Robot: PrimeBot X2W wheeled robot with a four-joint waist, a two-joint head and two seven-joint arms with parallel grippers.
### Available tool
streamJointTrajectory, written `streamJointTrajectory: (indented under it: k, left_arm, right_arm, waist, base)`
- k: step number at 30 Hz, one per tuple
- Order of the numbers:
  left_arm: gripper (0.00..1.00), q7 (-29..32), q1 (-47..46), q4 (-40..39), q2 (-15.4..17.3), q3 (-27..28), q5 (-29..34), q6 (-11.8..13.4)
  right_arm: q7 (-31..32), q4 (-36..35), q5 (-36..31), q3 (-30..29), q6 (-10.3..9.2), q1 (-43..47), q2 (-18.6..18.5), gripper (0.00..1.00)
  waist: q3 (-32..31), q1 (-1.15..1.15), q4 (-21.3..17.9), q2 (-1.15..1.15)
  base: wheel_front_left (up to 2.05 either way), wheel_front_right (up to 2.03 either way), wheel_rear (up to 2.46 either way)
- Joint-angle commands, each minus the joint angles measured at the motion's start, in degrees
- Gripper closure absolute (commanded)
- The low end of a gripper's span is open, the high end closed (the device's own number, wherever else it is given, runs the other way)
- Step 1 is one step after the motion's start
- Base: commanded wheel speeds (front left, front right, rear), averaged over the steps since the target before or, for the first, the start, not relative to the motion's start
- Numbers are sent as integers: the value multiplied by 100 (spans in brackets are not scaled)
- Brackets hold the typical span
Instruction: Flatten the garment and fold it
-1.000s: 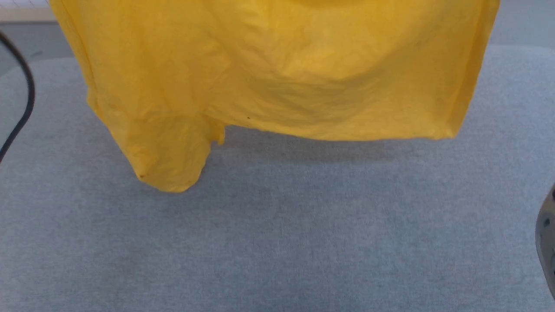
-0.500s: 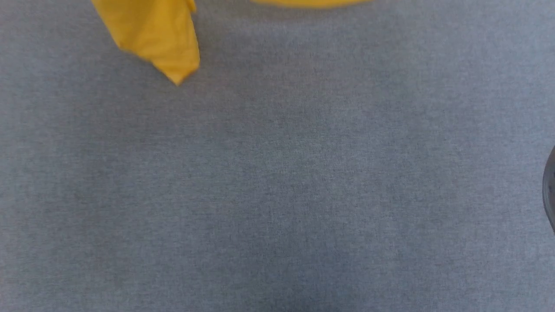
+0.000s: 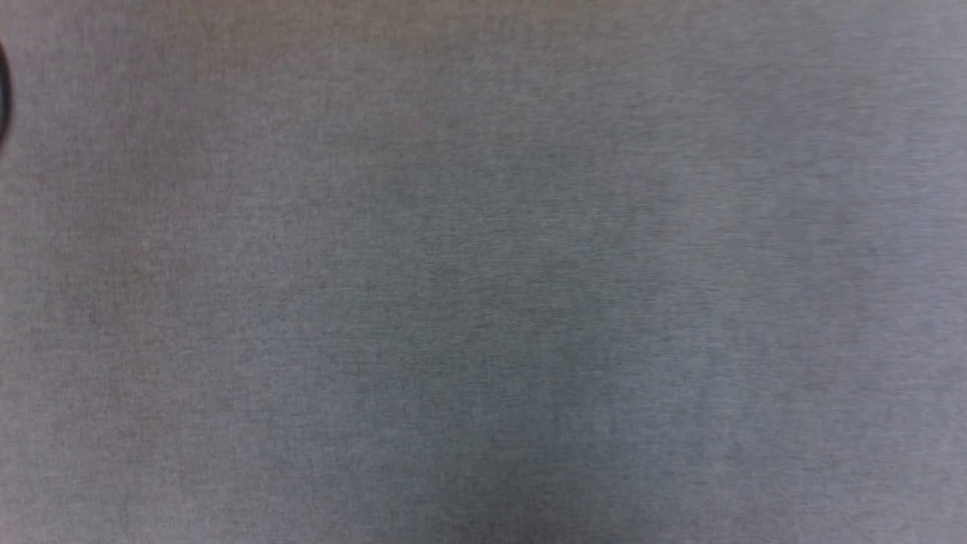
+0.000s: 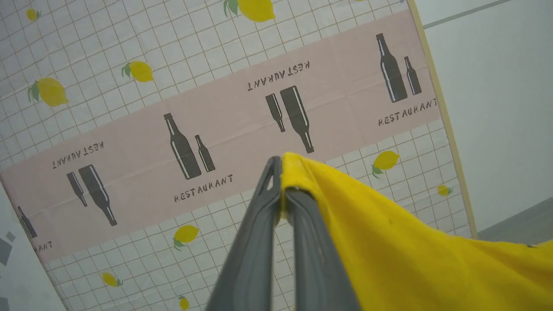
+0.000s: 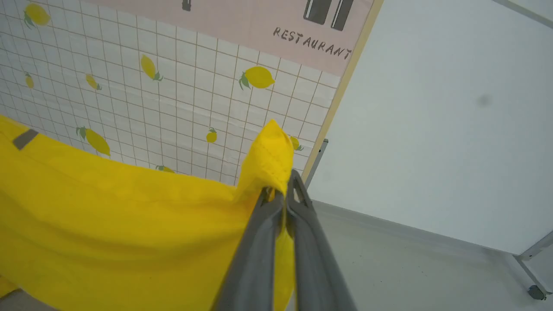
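Left pincer (image 4: 281, 181) clamped on a yellow T-shirt (image 4: 389, 242) edge; right pincer (image 5: 283, 190) likewise. The cloth hangs before the lemon-print panel (image 4: 173, 52).

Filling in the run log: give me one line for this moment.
stage: garment held up, not folded | left claw: shut on garment | right claw: shut on garment | head view: grey surface
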Motion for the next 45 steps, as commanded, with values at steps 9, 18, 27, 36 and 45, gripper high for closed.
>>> streamJointTrajectory:
  k: [9,18,27,36,45]
  left_arm:
    - [100,-475,1107,-487,158,-70,-286,-190]
    - [100,-457,3028,-2329,660,24,-709,179]
    - [100,-251,5620,-4255,1171,-35,-1119,1010]
    - [100,281,7616,-4654,1526,-626,-1741,1151]
    - [100,1351,8691,-4468,1757,-1302,-2574,920]
  right_arm:
    - [-267,-192,984,845,-8,703,-492,100]
    - [52,-1996,2377,1028,-8,2443,-1423,100]
    - [571,-3776,2886,77,-8,5049,-1471,100]
    - [862,-4603,2993,-671,-8,7093,-866,100]
    - [1291,-4679,2989,-1054,-8,8696,-659,100]
  waist:
    - [265,-1,390,0]
    - [-66,-1,555,0]
    - [-664,-1,629,0]
    - [-1230,-1,719,0]
    - [-1701,-1,827,0]
  base:
    - [0,0,0]
    - [0,0,0]
    - [0,0,0]
    - [0,0,0]
    - [0,0,0]
